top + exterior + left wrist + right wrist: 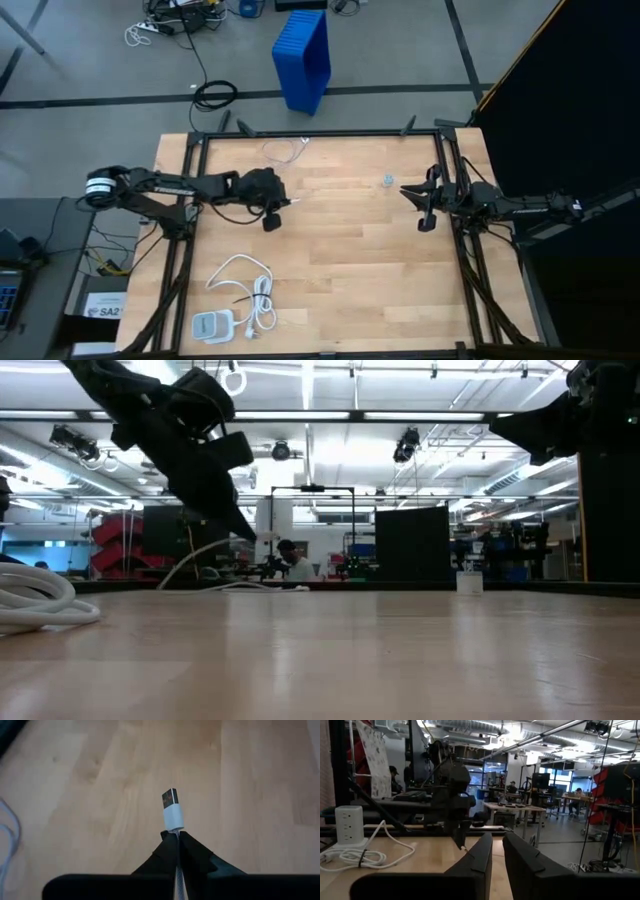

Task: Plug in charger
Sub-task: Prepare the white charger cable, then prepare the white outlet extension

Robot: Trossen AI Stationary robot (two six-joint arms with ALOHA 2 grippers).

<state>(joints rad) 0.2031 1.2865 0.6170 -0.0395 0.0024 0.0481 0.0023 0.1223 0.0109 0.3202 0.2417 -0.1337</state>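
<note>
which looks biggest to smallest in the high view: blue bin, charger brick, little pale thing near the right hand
1. blue bin, clearly largest
2. charger brick
3. little pale thing, a speck beside the right hand

The bin sits on the floor, farther from the camera, yet looks biggest.
</note>
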